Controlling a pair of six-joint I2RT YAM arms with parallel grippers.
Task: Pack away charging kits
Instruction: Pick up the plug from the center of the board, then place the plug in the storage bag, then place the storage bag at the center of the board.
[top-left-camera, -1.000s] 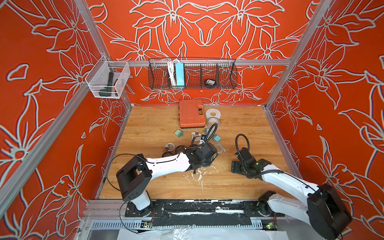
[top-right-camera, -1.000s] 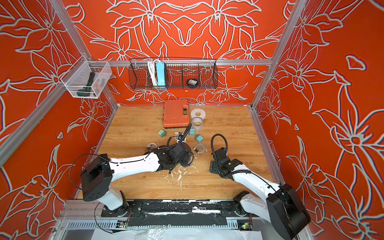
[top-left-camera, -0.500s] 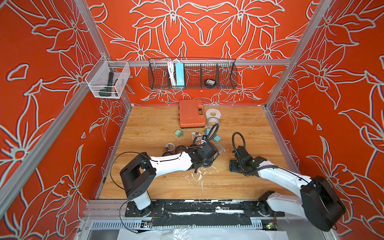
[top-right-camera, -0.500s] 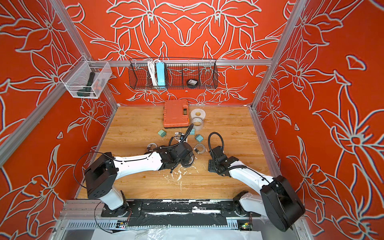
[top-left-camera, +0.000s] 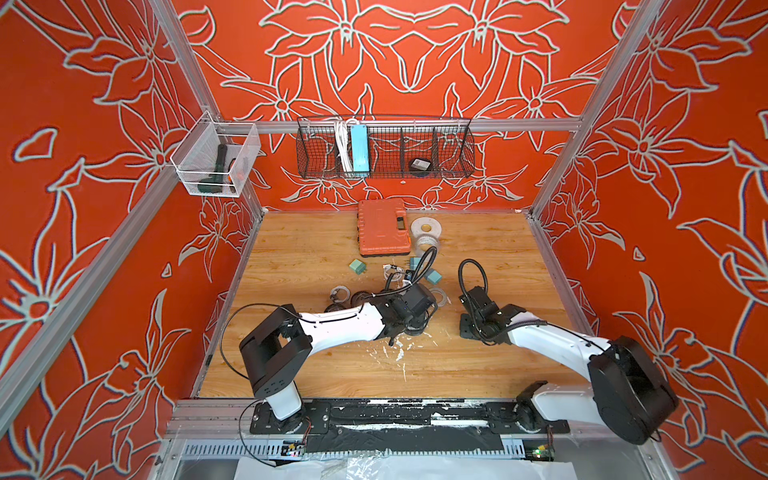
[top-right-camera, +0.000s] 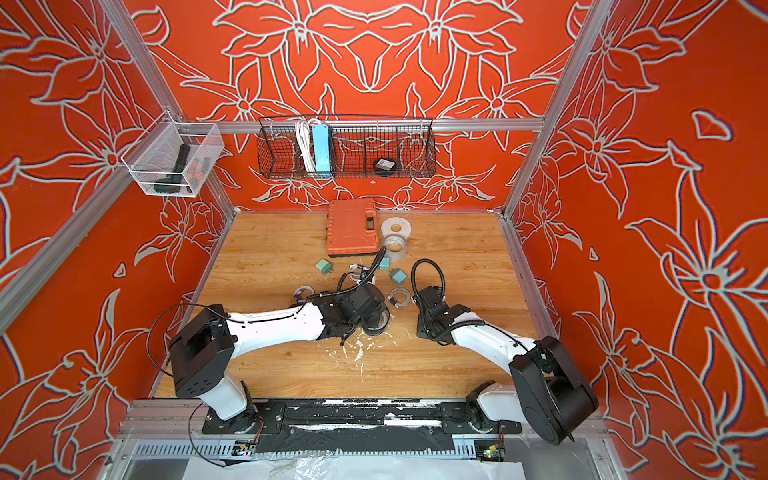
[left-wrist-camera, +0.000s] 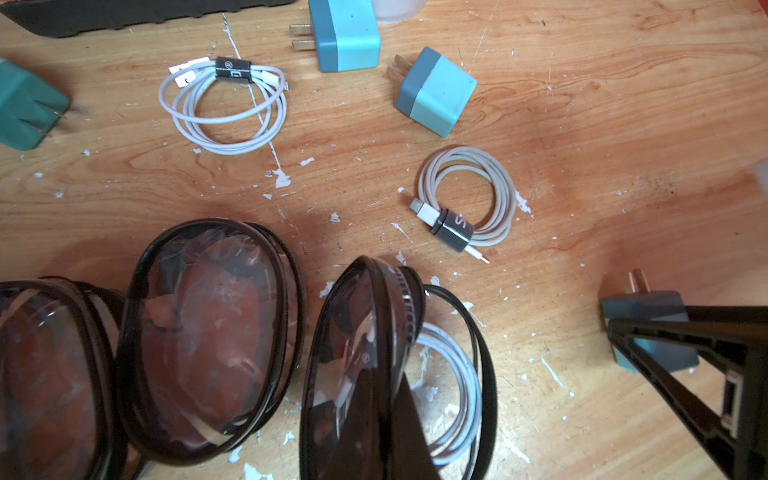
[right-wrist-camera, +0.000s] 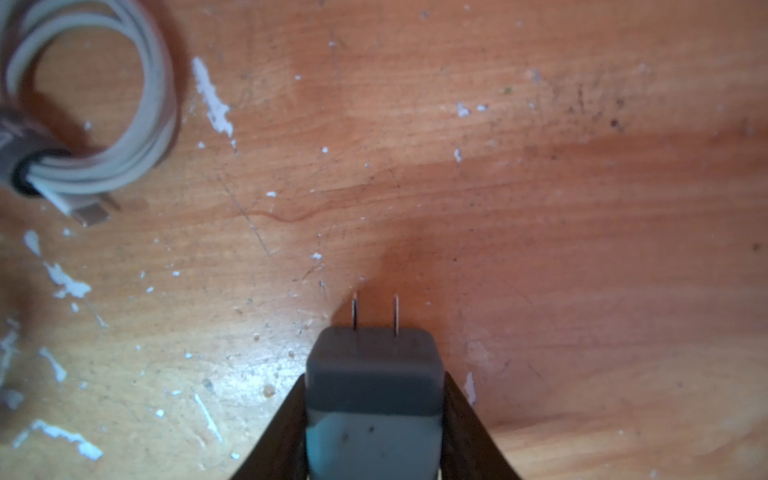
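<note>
In the left wrist view my left gripper (left-wrist-camera: 380, 374) is shut on the raised clear lid (left-wrist-camera: 353, 332) of an open black-rimmed pouch (left-wrist-camera: 484, 374), which holds a coiled white cable (left-wrist-camera: 465, 382). Two more pouches (left-wrist-camera: 208, 324) (left-wrist-camera: 41, 374) lie beside it. Two loose cables (left-wrist-camera: 224, 108) (left-wrist-camera: 469, 195) and three teal plugs (left-wrist-camera: 349, 33) (left-wrist-camera: 436, 91) (left-wrist-camera: 25, 108) lie on the wood beyond. My right gripper (right-wrist-camera: 374, 376) is shut on a fourth teal plug (right-wrist-camera: 374, 399), prongs pointing away, low over the floor beside the open pouch. Both top views show the left gripper (top-left-camera: 409, 328) and right gripper (top-right-camera: 424, 330) close together.
An orange case (top-left-camera: 383, 227) and grey tape rolls (top-left-camera: 426, 228) sit at the back of the wooden floor. On the back wall hangs a wire basket (top-left-camera: 453, 162) holding a light-blue power strip (top-left-camera: 358, 147). A clear bin (top-left-camera: 216, 164) hangs on the left wall.
The right gripper's jaws have closed onto the teal plug, and that arm has shifted slightly left toward the open pouch. The left arm has stayed still, holding the lid.
</note>
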